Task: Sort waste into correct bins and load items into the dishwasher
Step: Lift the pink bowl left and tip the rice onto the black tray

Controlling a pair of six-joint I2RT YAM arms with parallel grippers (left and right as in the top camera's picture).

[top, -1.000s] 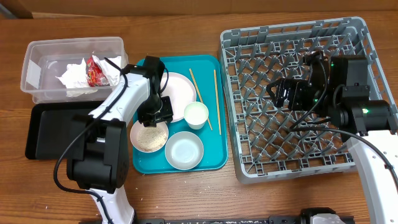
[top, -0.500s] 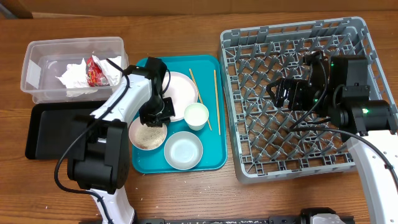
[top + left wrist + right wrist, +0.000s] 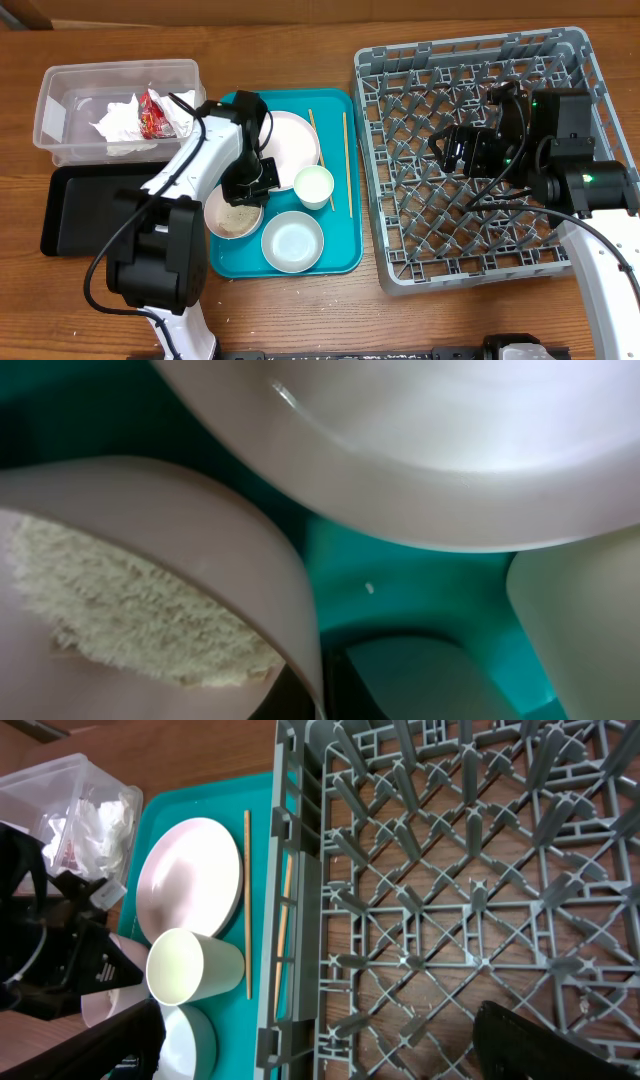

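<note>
My left gripper (image 3: 251, 186) is shut on the far right rim of the small pink bowl (image 3: 233, 213), which holds loose rice (image 3: 130, 615) and sits on the teal tray (image 3: 340, 255). In the left wrist view the left gripper (image 3: 315, 698) pinches the bowl's wall at the bottom edge. Beside it lie the round plate (image 3: 291, 139), the white cup (image 3: 314, 185), the grey-green bowl (image 3: 293, 241) and two chopsticks (image 3: 346, 160). My right gripper (image 3: 455, 150) hovers open over the grey dish rack (image 3: 560, 60), holding nothing.
The clear tub (image 3: 60, 85) at the back left holds white napkins (image 3: 118, 125) and a red wrapper (image 3: 153, 113). The black tray (image 3: 85, 210) lies in front of it. The rack's near wall (image 3: 300, 920) stands between the right gripper (image 3: 320, 1048) and the teal tray.
The left gripper's jaws have closed onto the pink bowl's rim, and the bowl has shifted slightly left. The right arm has not moved.
</note>
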